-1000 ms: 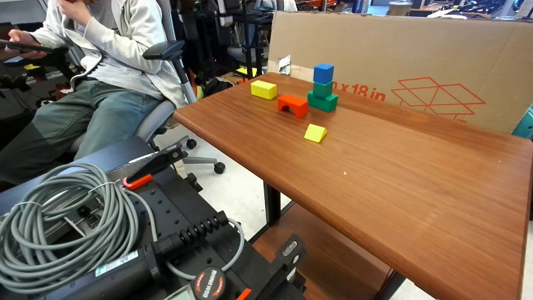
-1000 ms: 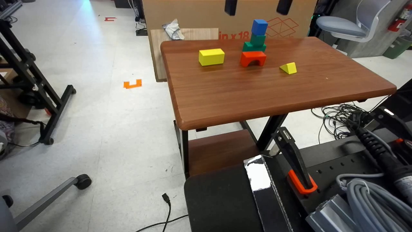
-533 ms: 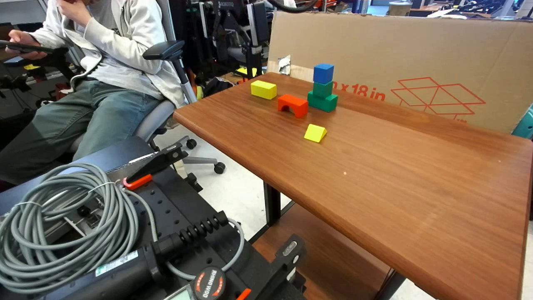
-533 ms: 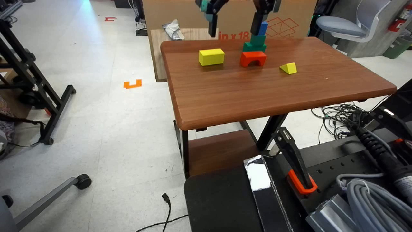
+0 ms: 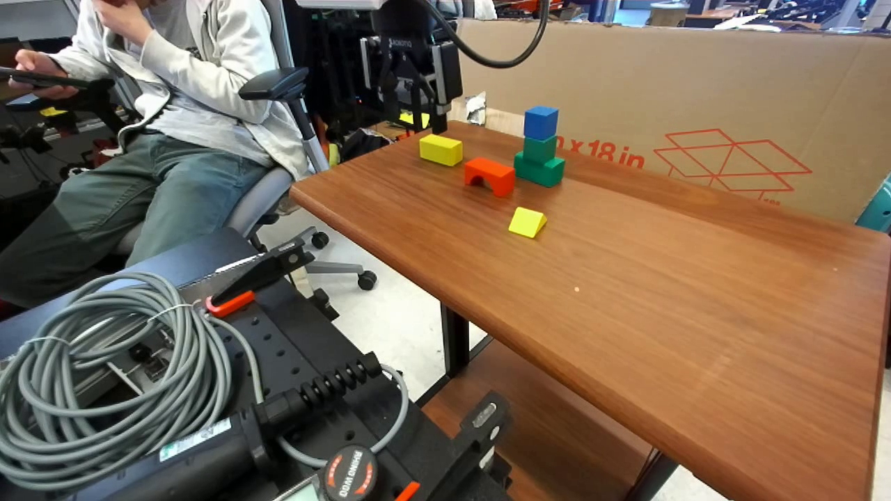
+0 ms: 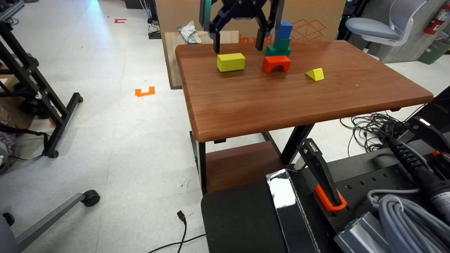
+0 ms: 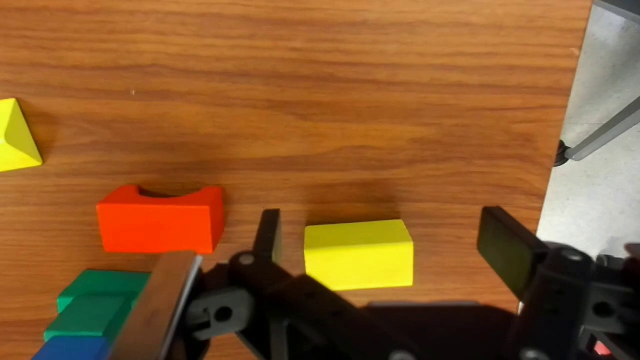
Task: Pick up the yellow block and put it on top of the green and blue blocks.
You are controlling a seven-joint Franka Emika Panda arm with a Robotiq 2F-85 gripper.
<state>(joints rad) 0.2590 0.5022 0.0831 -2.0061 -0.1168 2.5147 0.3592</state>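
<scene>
gripper (image 6: 238,47) lower than before, closer to the larger yellow block (image 6: 230,62), jaws wide apart, holding nothing

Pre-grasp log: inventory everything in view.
table: 1, brown, under blocks
yellow block: 1, yellow, on table
wedge: 1, yellow, on table
arch: 1, orange, on table
green blocks: 2, green, stacked on table
blue cube: 1, blue, atop green blocks
cardboard: 1, tan, behind table
cable coil: 1, grey, on black bench
clamps: at least 2, black-orange, on black bench
chairs: at least 2, grey, around table
background clutter: uncountable, mixed, beyond cardboard
person: 1, grey-green clothes, seated
pincer: 1, black, open above table
</scene>
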